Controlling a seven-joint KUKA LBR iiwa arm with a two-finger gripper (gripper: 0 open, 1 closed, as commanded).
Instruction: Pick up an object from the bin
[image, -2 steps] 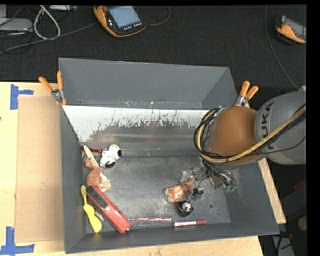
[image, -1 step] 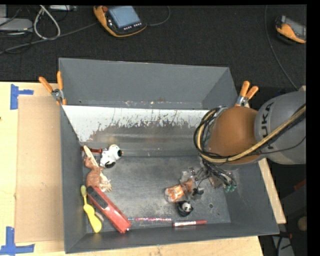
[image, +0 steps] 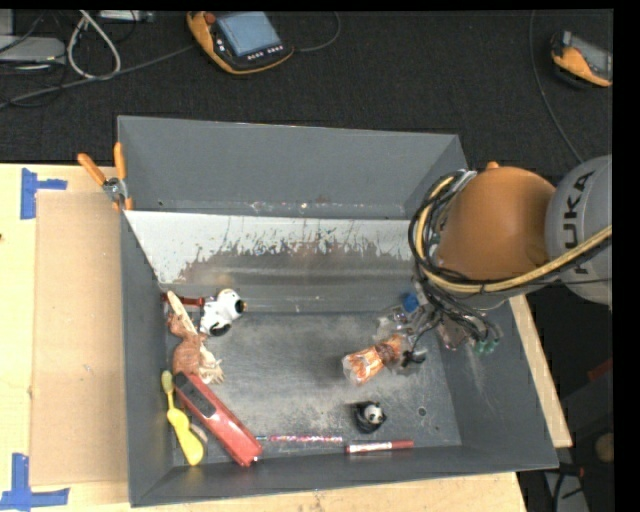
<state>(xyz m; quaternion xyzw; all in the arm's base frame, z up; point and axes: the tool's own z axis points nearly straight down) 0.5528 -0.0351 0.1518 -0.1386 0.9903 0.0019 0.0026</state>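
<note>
Standing low over the right half of the bin (image: 290, 175) floor, the gripper (image: 402, 343) hangs beneath the arm's orange cover (image: 495, 225) and its cable loops. Whether the tool is set wide or narrow cannot be told; the hardware there reads as a dark tangle. The nearest item is an orange-and-clear crinkled packet (image: 364, 364), lying just left of and below the tool tip and apparently touching it at its right end. A small black-and-white round piece (image: 370, 414) lies apart, nearer the front wall. Along the left wall, well apart from the gripper, are a black-and-white toy (image: 221, 312), a brown plush figure (image: 190, 352), a yellow tool (image: 182, 428) and a red bar (image: 222, 424). A red pen (image: 380, 447) lies against the front wall.
</note>
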